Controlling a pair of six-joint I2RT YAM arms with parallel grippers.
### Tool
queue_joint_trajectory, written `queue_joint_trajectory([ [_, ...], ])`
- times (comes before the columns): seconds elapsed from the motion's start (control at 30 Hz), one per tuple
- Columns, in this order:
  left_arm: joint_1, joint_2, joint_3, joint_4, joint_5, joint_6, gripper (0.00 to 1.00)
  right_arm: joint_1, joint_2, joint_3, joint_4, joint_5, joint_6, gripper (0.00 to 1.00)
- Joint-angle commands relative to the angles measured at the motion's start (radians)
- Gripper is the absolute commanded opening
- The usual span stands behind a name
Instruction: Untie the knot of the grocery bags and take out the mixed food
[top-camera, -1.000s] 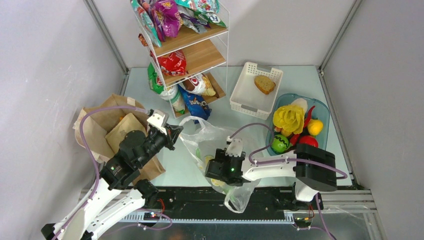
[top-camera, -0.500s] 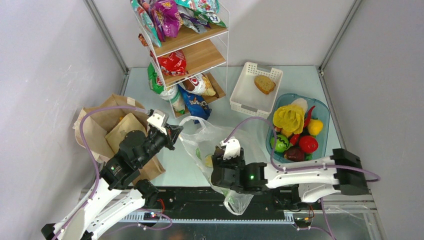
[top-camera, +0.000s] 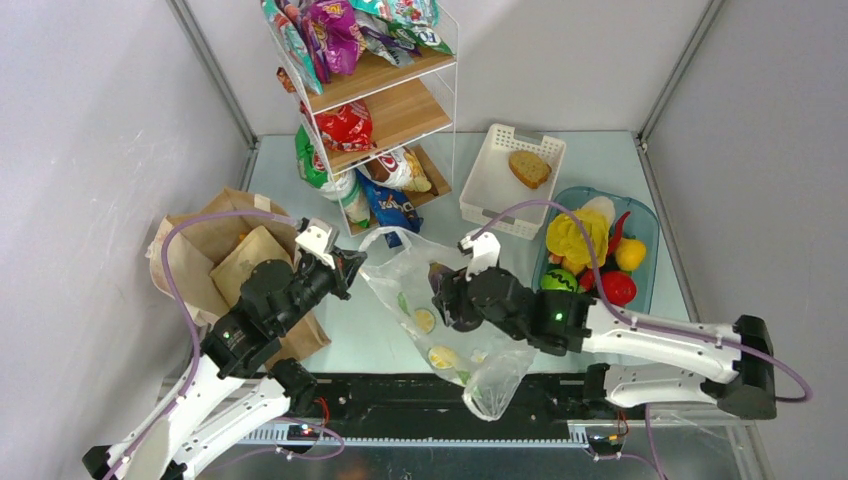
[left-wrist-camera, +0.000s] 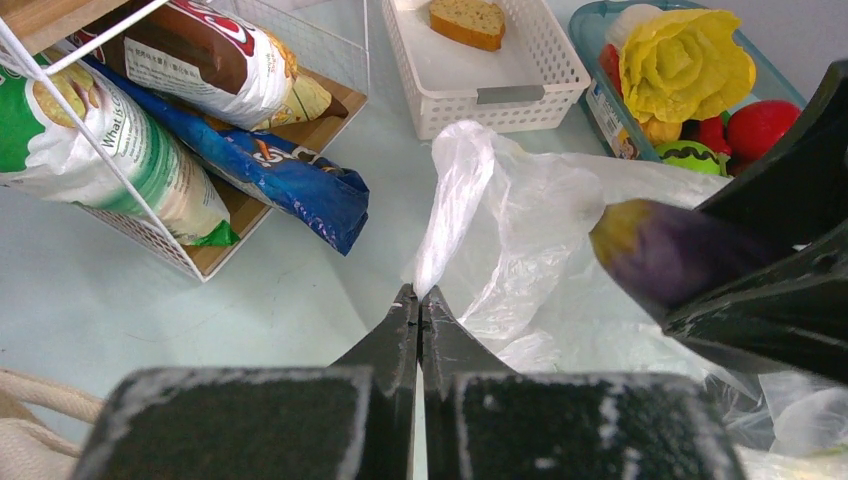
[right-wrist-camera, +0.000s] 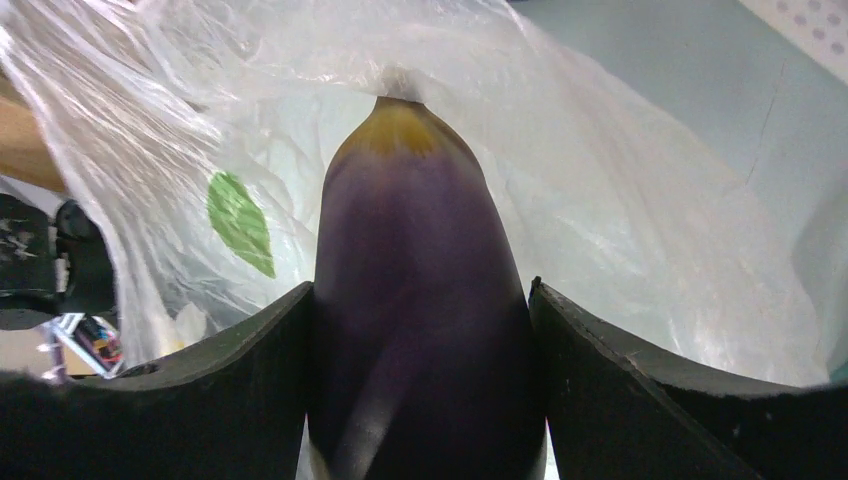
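Two claws, near edge first. The left claw (left-wrist-camera: 418, 297) is clenched tight, its tips pinching one twisted loop handle of the plastic bag (left-wrist-camera: 520, 220). The right claw (right-wrist-camera: 420, 300) stands wide and grasps one purple eggplant (right-wrist-camera: 415, 250), fingers (right-wrist-camera: 250, 360) pressed against both its sides, yellowish tip pointing into the bag's film. From above, the right claw (top-camera: 445, 295) sits over the bag's open mouth and the left claw (top-camera: 350, 265) is at the bag's left edge.

We count two bags. One is the clear plastic bag (top-camera: 470, 360) with lemon-slice prints, lying between the arms. The other is the brown paper bag (top-camera: 205, 250), standing open at far left under the left arm.

Farther right is one blue tub (top-camera: 647, 232) holding one red tomato (top-camera: 618, 288), one red chili (top-camera: 618, 232), one yellow fruit (top-camera: 630, 254), one yellow leafy head (top-camera: 577, 238) and one green ball (top-camera: 558, 282). Other pieces in there are hidden.

Behind the tub is one white basket (top-camera: 490, 195) with one bread slice (top-camera: 529, 168).

Farthest is one wire rack (top-camera: 400, 110) with three wooden shelves. There are three packets (left-wrist-camera: 270, 175) on the bottom shelf and one red on the middle. The top pile is too bunched to count.
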Motion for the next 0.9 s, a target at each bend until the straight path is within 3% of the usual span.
queue_joint_trajectory([
  [0.0, -0.002, 0.004, 0.016, 0.017, -0.007, 0.008, 0.0, -0.071, -0.112, -0.006, 0.084, -0.166, -0.107, 0.43],
  [0.43, -0.002, 0.006, 0.016, 0.015, -0.033, 0.006, 0.0, -0.434, -0.37, -0.007, -0.067, -0.219, -0.099, 0.46],
  [0.57, -0.002, 0.004, 0.016, 0.016, -0.033, 0.006, 0.0, -0.681, -0.39, -0.037, -0.125, -0.293, -0.11, 0.46],
  [0.7, -0.002, 0.004, 0.016, 0.016, -0.033, 0.007, 0.0, -1.03, -0.41, -0.115, -0.108, -0.456, -0.118, 0.46],
  [0.87, -0.003, 0.004, 0.016, 0.016, -0.03, 0.006, 0.0, -1.267, -0.439, -0.184, -0.108, -0.462, -0.079, 0.46],
])
